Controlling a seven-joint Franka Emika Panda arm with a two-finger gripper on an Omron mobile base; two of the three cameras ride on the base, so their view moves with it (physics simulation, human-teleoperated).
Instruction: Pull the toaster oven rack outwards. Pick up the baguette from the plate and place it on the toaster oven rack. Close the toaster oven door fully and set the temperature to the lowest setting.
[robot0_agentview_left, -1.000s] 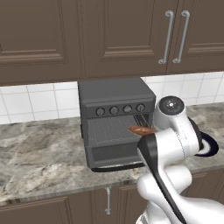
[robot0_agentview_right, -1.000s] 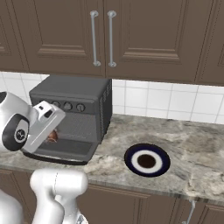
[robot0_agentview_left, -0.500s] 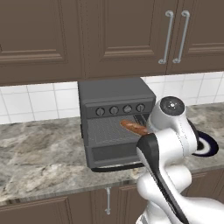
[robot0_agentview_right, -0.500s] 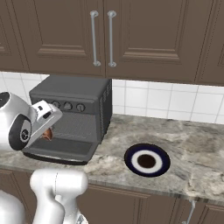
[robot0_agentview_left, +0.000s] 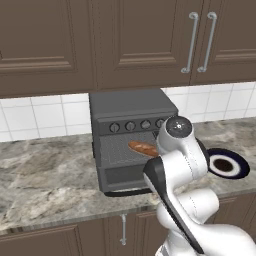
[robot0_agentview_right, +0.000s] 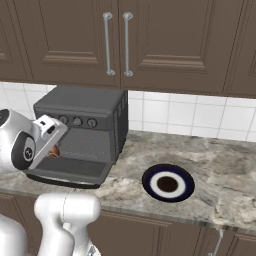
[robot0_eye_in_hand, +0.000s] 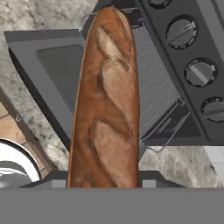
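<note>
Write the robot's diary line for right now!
step: carrying bread | baguette: held over pulled-out toaster oven rack | toaster oven door: open | plate: bare

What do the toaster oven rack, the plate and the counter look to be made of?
Toaster oven rack: thin grey parallel wires, likely metal, dull finish.
Plate: dark blue with a white ring, smooth; probably glazed ceramic, though the render leaves it open.
Counter: mottled grey-brown veining, looks like polished stone such as granite.

Orange-brown baguette (robot0_eye_in_hand: 107, 105) held above pulled-out toaster oven rack (robot0_eye_in_hand: 151, 87).
</note>
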